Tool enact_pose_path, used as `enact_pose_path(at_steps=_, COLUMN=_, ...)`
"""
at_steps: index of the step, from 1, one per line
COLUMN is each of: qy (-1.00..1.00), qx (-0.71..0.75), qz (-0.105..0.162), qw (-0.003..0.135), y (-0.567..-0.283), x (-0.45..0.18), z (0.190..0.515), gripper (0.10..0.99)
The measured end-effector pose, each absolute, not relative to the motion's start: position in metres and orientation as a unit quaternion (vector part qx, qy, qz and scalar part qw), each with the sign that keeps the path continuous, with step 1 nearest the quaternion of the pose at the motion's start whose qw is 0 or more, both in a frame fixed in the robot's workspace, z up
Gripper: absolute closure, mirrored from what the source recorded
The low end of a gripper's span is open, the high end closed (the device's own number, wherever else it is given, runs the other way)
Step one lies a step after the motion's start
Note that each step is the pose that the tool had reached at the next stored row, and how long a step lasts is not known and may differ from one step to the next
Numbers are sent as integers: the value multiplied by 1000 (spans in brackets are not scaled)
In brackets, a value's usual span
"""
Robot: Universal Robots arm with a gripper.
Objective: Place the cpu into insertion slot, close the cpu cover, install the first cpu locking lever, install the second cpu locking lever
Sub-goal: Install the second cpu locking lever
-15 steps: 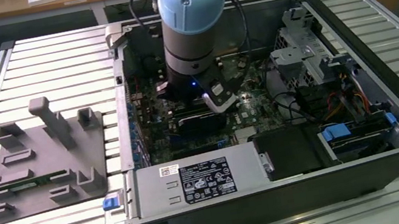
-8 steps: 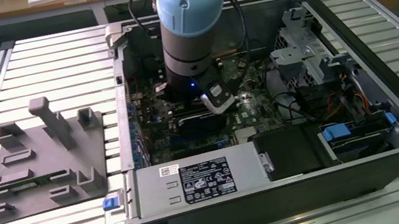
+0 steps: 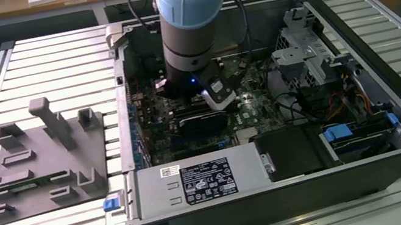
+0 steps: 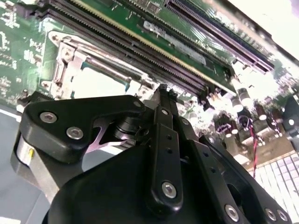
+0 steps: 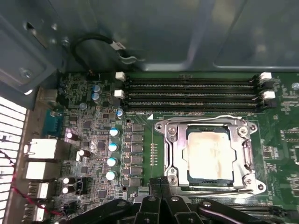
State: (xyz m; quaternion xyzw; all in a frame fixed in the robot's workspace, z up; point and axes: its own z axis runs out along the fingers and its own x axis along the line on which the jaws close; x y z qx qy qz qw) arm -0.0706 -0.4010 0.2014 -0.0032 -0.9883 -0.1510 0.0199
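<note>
In the first wrist view the silver-topped cpu lies flat in the insertion slot. The silver cpu cover is folded down around it. One thin locking lever runs along the socket side nearest the memory slots; a second lever runs along the opposite side. My gripper is shut, its black tips just beside the socket corner by the second lever. The second wrist view shows the same shut gripper close to the bright cover. In the exterior view the gripper reaches down into the open computer case.
Long black memory slots border the socket, with capacitors and rear ports beside it. A black card, power supply and drive cage crowd the case. A grey fixture sits on the slatted table at the exterior view's left.
</note>
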Motion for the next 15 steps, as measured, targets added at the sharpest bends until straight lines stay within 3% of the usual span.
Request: enact_pose_path(at_steps=15, qy=-988, qx=-3, qz=-151, qw=20, y=-400, x=-71, z=242, gripper=980)
